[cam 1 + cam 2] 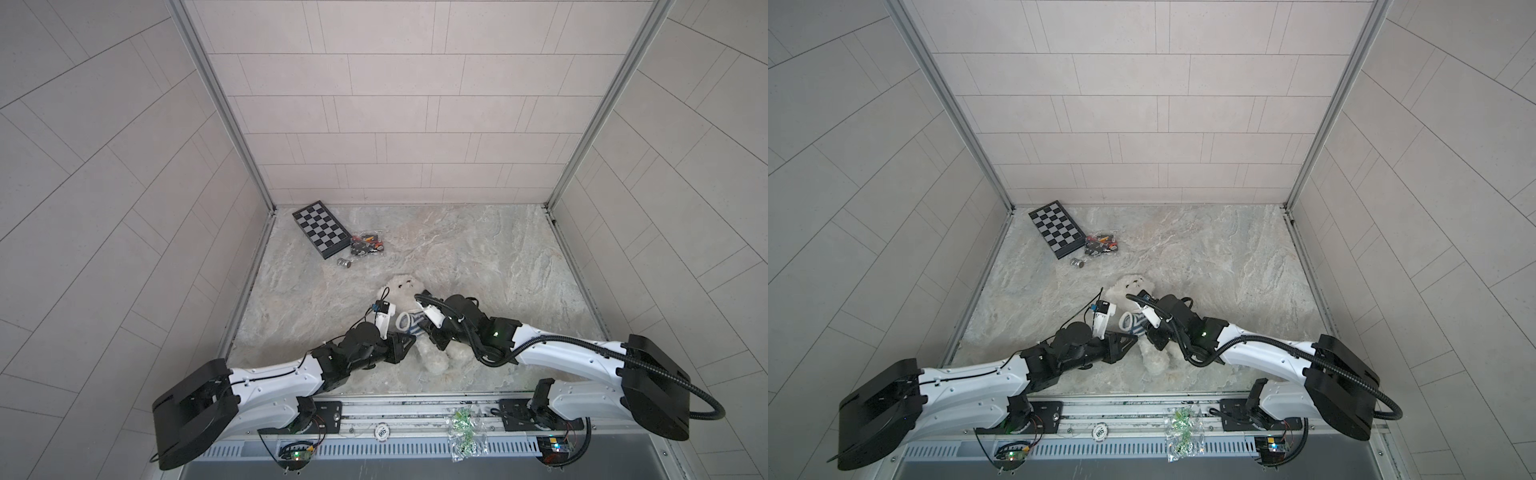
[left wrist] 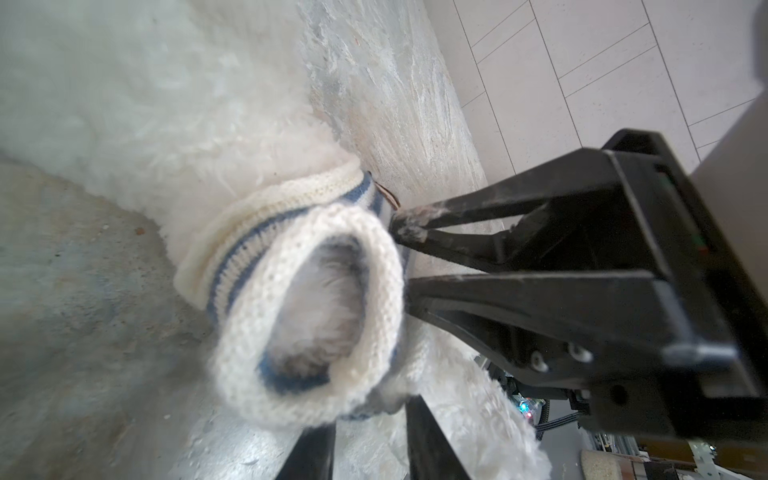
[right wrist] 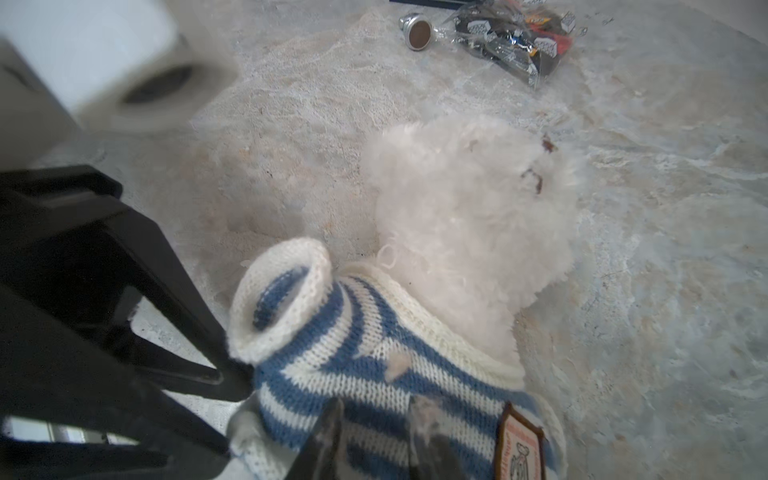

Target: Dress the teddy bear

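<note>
On marbled tabletop (image 1: pixel 478 257), tiled walls (image 1: pixel 395 124) surround teddy bear (image 1: pixel 402 286).

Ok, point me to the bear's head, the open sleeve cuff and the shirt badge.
teddy bear (image 3: pixel 469 199): right wrist view, on its head.
sleeve cuff (image 2: pixel 382 282): left wrist view, on the knit rim.
badge (image 3: pixel 521 449): right wrist view, on its printed face.

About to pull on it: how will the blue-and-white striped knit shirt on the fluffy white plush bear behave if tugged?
The striped knit shirt is probably floppy and stretchy: its knit hugs the plush bear. The open sleeve cuff holds a ring, so it is likely springy. The visible loose loops may snag.
</note>
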Robot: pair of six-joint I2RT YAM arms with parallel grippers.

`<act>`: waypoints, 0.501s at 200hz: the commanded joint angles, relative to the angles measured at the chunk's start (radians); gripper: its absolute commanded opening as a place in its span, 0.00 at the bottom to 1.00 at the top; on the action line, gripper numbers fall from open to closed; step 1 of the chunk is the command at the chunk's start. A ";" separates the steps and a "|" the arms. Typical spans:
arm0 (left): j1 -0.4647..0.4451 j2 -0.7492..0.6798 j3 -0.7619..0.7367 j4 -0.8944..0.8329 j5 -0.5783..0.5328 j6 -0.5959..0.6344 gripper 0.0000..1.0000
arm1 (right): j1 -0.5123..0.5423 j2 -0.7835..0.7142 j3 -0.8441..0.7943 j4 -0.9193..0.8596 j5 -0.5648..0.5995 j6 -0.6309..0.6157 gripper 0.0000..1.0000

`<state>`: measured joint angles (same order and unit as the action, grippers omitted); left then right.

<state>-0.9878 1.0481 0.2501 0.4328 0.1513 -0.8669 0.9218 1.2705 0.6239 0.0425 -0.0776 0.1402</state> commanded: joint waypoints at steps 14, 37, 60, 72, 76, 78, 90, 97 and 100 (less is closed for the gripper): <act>0.047 -0.162 0.000 -0.179 -0.013 0.041 0.31 | 0.000 0.019 -0.053 0.055 0.048 0.031 0.14; 0.113 -0.259 0.012 -0.259 0.004 0.056 0.28 | -0.001 0.033 -0.062 0.049 0.030 0.032 0.06; 0.141 -0.258 0.048 -0.291 0.026 0.079 0.24 | 0.000 0.027 -0.064 0.024 0.019 0.051 0.03; 0.140 -0.222 0.073 -0.294 0.044 0.084 0.21 | 0.000 0.020 -0.068 0.014 0.017 0.065 0.02; 0.140 -0.208 0.078 -0.290 0.052 0.082 0.20 | 0.000 0.017 -0.071 0.013 0.016 0.066 0.01; 0.140 -0.203 0.081 -0.288 0.055 0.082 0.20 | 0.000 0.015 -0.073 0.014 0.015 0.067 0.01; 0.139 -0.166 0.087 -0.269 0.066 0.073 0.18 | 0.002 0.005 -0.086 0.024 0.009 0.074 0.01; 0.138 -0.148 0.089 -0.259 0.070 0.069 0.16 | 0.004 -0.001 -0.095 0.031 0.005 0.076 0.01; 0.138 -0.143 0.091 -0.257 0.071 0.069 0.16 | 0.005 -0.002 -0.096 0.034 0.004 0.077 0.01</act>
<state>-0.8509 0.8608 0.3073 0.1818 0.1883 -0.8116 0.9218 1.2896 0.5640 0.1070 -0.0647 0.1875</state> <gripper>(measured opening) 0.175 0.039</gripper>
